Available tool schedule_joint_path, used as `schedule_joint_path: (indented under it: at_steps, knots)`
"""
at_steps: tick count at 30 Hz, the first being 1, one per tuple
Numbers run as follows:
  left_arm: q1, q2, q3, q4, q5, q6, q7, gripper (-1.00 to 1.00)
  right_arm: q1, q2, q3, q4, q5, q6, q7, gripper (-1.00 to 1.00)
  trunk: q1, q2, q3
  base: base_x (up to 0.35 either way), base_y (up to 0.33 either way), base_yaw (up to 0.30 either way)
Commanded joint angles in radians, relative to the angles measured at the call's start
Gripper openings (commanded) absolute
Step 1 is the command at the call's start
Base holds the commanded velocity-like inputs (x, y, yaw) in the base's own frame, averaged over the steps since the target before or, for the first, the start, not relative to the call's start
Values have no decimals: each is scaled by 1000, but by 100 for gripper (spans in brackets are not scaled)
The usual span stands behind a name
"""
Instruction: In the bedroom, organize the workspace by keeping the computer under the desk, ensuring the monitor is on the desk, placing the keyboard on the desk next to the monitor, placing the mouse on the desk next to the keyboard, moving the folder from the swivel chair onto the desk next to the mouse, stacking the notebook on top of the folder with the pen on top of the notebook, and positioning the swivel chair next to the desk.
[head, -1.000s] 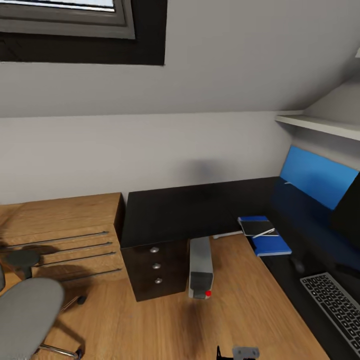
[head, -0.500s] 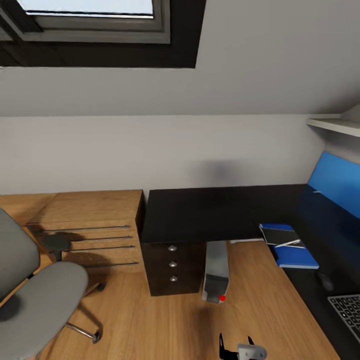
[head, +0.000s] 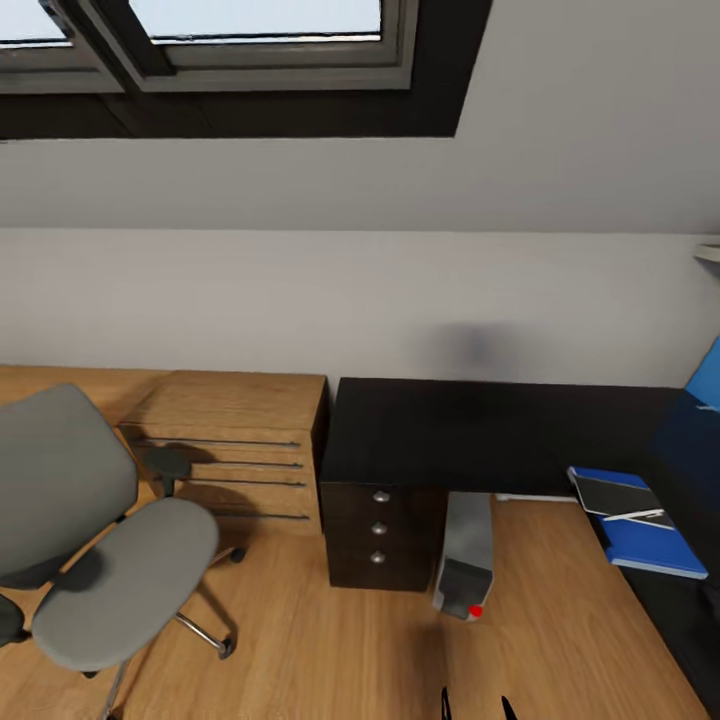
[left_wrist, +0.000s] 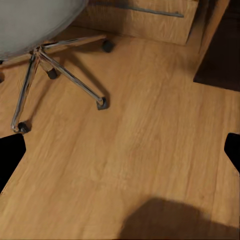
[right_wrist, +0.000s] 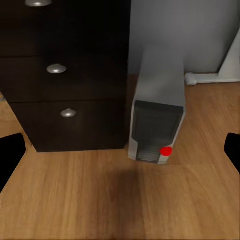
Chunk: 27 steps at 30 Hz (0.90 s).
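Silver-grey computer (right_wrist: 156, 116) ahead of the right tool (right_wrist: 120, 150) — fingers spread, empty.

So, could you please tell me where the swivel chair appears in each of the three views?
Head view: the swivel chair stands at lower left, on the wood floor.
Left wrist view: its seat edge and chrome star base fill the upper left.
Right wrist view: not in it.
Shared landmark: the light-wood drawer cabinet behind the chair.

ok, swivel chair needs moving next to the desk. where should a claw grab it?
Probably the swivel chair's black armrest on the cabinet side. It sticks out level beside the seat, and the approach from the open floor in front looks unobstructed. The padded seat and back look too broad to pinch.
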Motion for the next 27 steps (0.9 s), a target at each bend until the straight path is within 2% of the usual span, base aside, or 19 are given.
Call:
schedule_joint_path:
  at_steps: [1, 2, 4, 6, 10, 27]
  knots:
    - [-1, 1, -9, 11, 2, -68, 9, 100, 0, 0, 8, 1, 0, -2, -13, 100, 1, -2, -2, 0, 0, 287]
    - [-1, -3, -9, 46, 2, -176, 9, 100, 0, 0, 9, 0, 0, -2, -24, 100, 1, -2, -2, 0, 0, 287]
    - [-1, -16, -8, 101, 3, -305, 9, 100, 0, 0, 9, 0, 0, -2, -38, 100, 1, -2, -2, 0, 0, 287]
    - [-1, -31, -7, 132, 4, -350, 10, 100, 0, 0, 10, -1, 0, -2, -46, 100, 1, -2, -2, 0, 0, 287]
    - [-1, -47, -6, 161, 6, -350, 10, 100, 1, 0, 9, -2, 1, -2, -52, 100, 1, -2, -2, 0, 0, 287]
    - [-1, -49, -7, 167, 4, -350, 4, 100, 1, 0, 10, -2, 3, -2, -54, 100, 1, -2, -2, 0, 0, 286]
